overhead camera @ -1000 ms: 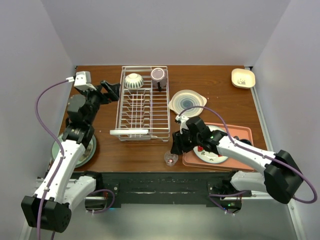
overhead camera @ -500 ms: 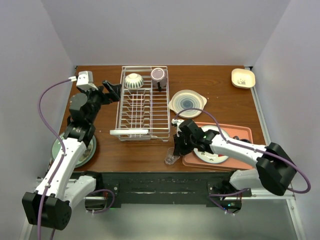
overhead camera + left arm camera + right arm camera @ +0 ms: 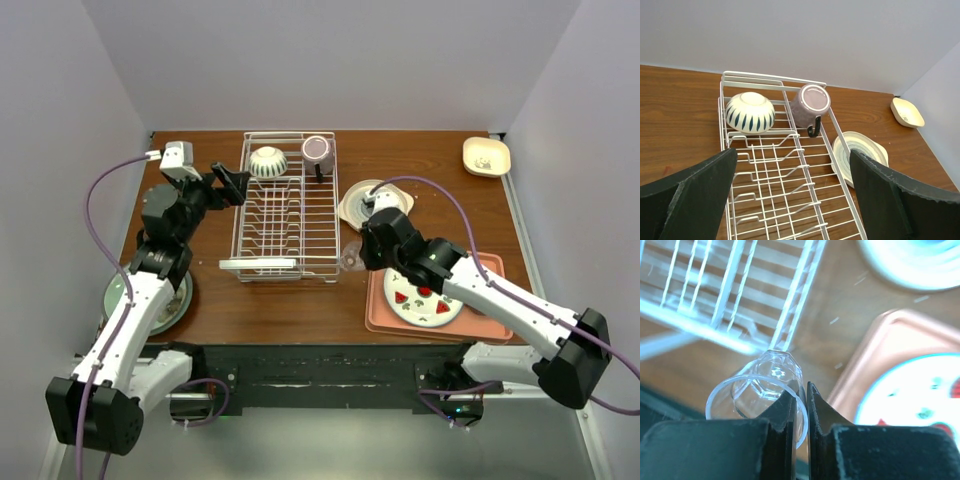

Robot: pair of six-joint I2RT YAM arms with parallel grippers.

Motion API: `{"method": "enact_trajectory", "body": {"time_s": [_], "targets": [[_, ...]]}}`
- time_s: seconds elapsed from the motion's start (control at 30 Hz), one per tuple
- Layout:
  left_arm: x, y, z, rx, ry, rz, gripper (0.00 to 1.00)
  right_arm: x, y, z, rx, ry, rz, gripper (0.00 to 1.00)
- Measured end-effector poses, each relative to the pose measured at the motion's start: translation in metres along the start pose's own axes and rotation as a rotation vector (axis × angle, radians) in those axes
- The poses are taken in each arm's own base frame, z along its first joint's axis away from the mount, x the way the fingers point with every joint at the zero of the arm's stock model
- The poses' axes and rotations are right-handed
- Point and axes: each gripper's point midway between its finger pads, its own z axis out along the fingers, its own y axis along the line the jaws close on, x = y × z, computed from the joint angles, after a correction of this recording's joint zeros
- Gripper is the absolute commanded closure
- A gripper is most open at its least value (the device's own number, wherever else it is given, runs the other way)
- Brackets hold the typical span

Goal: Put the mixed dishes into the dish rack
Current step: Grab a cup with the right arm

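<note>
Clear glossy glass (image 3: 758,389), white wire rack (image 3: 781,186), wood-grain table (image 3: 675,105)

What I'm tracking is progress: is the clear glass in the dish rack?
Out. The right gripper pinches the clear glass by its rim, outside the dish rack, beside its near right corner.

I got bright, even light with soft shadows; my right wrist view blurred the rack (image 3: 798,295), and the glass (image 3: 772,372) glinted.
</note>
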Motion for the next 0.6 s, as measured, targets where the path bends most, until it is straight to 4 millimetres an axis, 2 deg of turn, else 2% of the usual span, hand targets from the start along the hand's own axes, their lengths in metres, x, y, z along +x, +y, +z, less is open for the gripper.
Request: {"method": "enact_trajectory", "body": {"time_s": [0.13,0.23,0.4,0.6], "targets": [[0.01,0.001,0.006,0.005,0.032,-0.004,0.0,-0.036,-0.018,-0.008,0.116,-0.119,0.024,1.0],[0.016,-0.001,0.011,0.026,0.061,-0.013,0.0,-0.064,-0.016,-0.016,0.116,-0.219,0.043,1.0],[0.026,-0.016,0.016,0.115,0.1,-0.035,0.0,-0.119,0.013,-0.041,-0.03,-0.426,0.067,1.0],[0.028,-0.047,0.012,0.283,0.127,-0.064,0.0,-0.166,0.052,-0.062,-0.236,-0.584,0.039,1.0]]}}
